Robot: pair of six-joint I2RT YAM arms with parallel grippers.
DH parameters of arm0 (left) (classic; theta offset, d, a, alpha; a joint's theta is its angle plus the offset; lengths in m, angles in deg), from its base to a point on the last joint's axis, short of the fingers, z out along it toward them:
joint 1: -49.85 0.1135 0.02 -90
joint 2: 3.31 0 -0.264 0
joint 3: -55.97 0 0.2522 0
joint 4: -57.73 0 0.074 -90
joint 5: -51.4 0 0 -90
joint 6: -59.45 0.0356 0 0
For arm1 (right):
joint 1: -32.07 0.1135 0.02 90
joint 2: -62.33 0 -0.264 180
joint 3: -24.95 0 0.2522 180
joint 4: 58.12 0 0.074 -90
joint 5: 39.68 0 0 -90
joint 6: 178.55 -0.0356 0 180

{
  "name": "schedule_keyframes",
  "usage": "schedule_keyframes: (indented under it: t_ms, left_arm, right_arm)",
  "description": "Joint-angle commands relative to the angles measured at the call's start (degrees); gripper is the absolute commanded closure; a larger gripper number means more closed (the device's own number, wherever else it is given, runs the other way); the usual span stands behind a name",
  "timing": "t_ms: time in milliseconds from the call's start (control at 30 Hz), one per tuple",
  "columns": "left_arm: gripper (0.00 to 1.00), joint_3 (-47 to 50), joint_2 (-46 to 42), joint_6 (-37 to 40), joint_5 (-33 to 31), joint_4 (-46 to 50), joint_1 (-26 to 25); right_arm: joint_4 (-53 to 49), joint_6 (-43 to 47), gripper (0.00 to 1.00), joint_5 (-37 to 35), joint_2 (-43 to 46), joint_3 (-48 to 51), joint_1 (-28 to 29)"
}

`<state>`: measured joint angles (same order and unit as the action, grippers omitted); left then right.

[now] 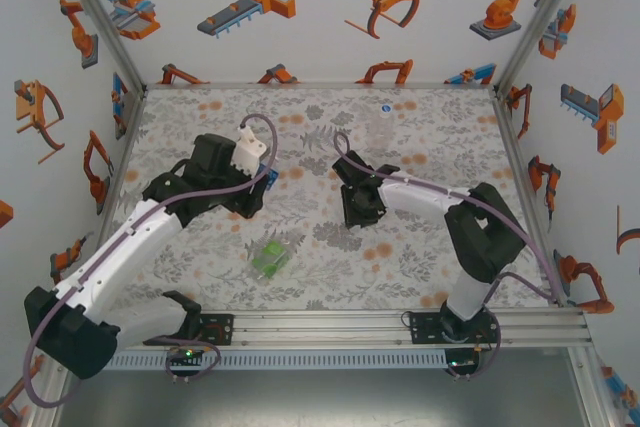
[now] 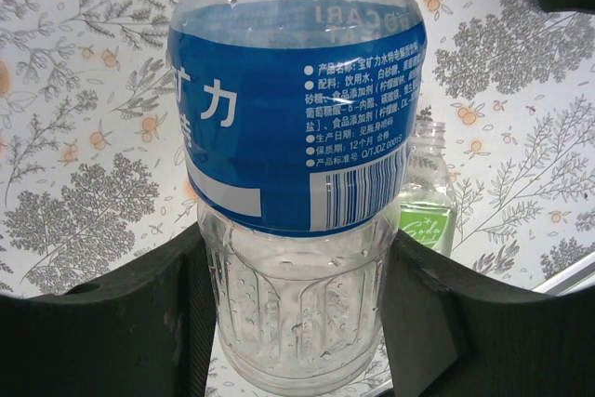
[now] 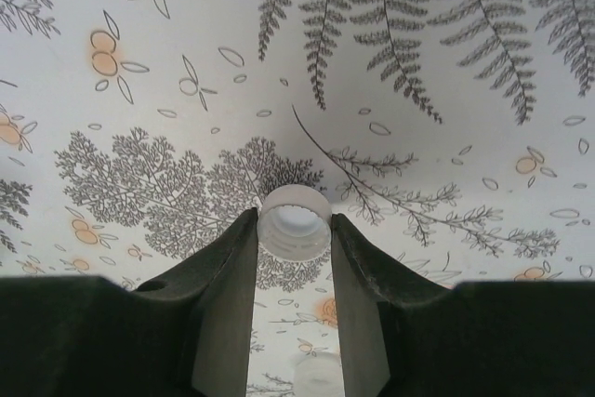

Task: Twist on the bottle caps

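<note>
The right gripper (image 3: 295, 230) is closed on a whitish cap (image 3: 295, 222), which is pinched at its rim between the two dark fingers (image 3: 228, 285). The cap's round face is turned toward the wrist camera, so its short axis runs along the fingers. A second pale round shape is seen lower between the fingers, too blurred to be named. From above, this gripper (image 1: 358, 209) is seen low over the middle of the flowered table (image 1: 440, 247), but the cap is too small to be made out there. The left gripper (image 2: 297, 323) is clamped on the blue-labelled bottle (image 2: 297, 118), held by its clear ribbed lower part. The bottle's long axis runs away from the wrist camera, its rounded shoulder being the near end. The neck is cut off by the picture's top edge, so it cannot be told whether a cap is on it. From above, that bottle (image 1: 270, 179) is mostly covered by the left gripper (image 1: 258, 187), left of centre, and a blue sliver is seen. Just beyond it in the wrist view, the green-labelled bottle (image 2: 428, 216) is shown with its open neck pointing up the picture. From above, this bottle (image 1: 270, 255) is seen lying on the table nearer the arm bases, its long axis slanted. A plain clear bottle (image 1: 385, 130) is seen toward the table's far edge, well apart from both grippers.
</note>
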<state>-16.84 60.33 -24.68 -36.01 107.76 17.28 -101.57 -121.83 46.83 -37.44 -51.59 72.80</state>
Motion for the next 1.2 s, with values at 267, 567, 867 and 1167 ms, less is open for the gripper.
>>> schedule_keyframes:
  t_ms: [267, 567, 867, 1167]
  left_arm:
    - [1.00, 6.84, -7.39, -0.35, -0.60, -5.86, -0.12]
    - [1.00, 6.70, -7.25, -0.48, -0.99, -5.45, -0.12]
    - [1.00, 6.70, -7.61, -0.40, -1.12, -5.48, -0.11]
    - [1.00, 6.49, -7.27, -0.33, -1.10, -5.45, -0.11]
  right_arm:
    - [-3.29, 2.45, 0.55, 0.37, -0.83, -2.74, -0.74]
    - [-4.15, 1.84, 0.54, 0.99, 1.87, -2.43, -0.74]
    - [-3.49, 1.57, 0.58, 1.81, 1.51, -2.26, -0.74]
    - [-2.89, 1.43, 0.58, 1.99, 0.43, -1.69, -0.74]
